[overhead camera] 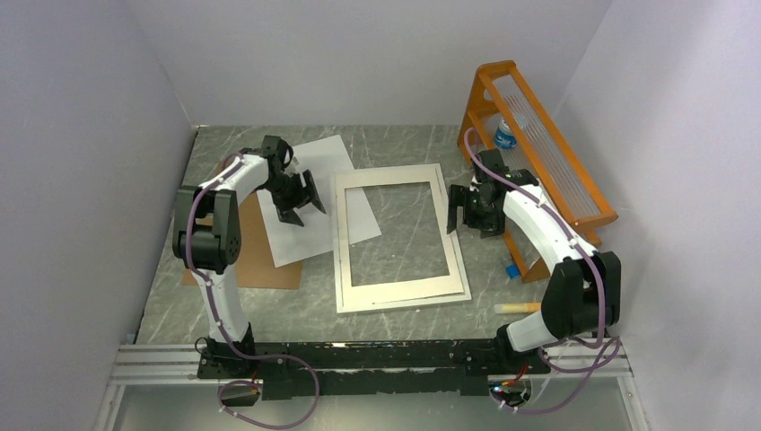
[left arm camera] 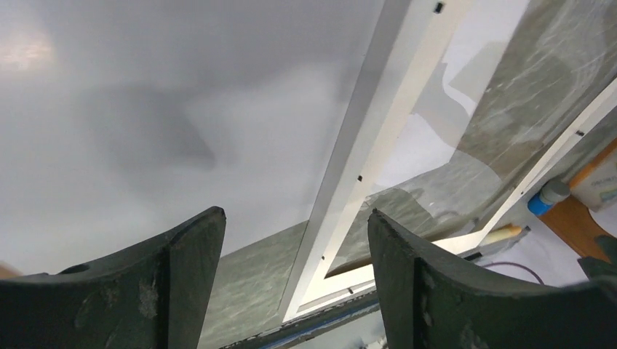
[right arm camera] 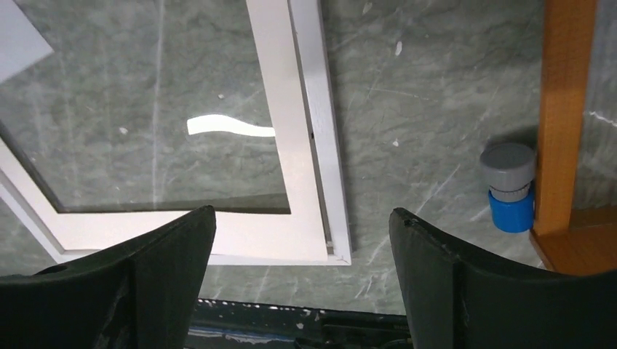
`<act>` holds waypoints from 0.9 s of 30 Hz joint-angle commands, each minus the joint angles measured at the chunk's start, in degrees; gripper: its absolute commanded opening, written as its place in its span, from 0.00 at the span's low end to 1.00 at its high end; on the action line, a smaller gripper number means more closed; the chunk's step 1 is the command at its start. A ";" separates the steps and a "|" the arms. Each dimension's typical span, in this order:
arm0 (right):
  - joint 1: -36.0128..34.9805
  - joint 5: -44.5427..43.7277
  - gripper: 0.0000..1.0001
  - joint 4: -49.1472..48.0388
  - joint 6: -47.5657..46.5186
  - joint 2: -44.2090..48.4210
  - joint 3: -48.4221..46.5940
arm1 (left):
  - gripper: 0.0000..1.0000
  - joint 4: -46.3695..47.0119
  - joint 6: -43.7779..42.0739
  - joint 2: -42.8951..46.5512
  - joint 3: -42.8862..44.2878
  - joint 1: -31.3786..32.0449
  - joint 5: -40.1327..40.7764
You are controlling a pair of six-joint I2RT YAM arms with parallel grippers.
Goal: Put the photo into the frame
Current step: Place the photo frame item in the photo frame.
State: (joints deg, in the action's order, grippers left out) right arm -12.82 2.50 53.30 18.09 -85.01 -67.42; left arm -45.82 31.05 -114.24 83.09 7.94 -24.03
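The silver-white rectangular picture frame lies flat with the white card mat on it. Just left of the frame lies the white paper photo, partly on a brown cardboard board. Right of the frame stands an orange wooden rack.

White arms, black joints; purple cables; gripper fingers seemingly scuffed.

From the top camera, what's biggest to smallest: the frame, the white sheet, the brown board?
1. The frame: biggest.
2. The white sheet: smaller, partly covered by the frame and the left gripper.
3. The brown board: smallest showing, but partly hidden under the sheet, so its real size is unsure.
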 commanded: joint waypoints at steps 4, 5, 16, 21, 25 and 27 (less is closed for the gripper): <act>-1.41 2.74 0.72 -6.25 10.57 4.64 -1.22 | 0.77 -4.18 -3.57 7.26 5.54 -0.54 1.73; -1.51 2.89 0.68 -6.47 12.32 5.31 0.35 | 0.77 -3.11 -3.43 7.66 4.80 -0.48 -0.62; -6.36 10.71 0.40 -6.13 19.46 15.48 19.05 | 0.74 4.48 -0.02 13.67 -11.87 1.41 -12.86; -13.18 12.97 0.35 -11.75 24.48 15.27 24.77 | 0.72 4.53 -0.04 14.76 -17.05 3.34 -10.04; -16.87 11.48 0.34 -15.00 26.01 13.25 26.06 | 0.71 5.86 0.89 16.15 -21.20 4.54 -8.58; -18.19 9.76 0.33 -15.23 25.45 11.43 25.87 | 0.71 6.43 1.34 16.33 -22.49 5.06 -8.33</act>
State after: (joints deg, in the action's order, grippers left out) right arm -28.97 13.82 42.85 41.52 -71.42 -41.30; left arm -41.87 31.16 -100.97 62.59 12.01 -33.10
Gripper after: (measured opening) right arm 0.335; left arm 0.715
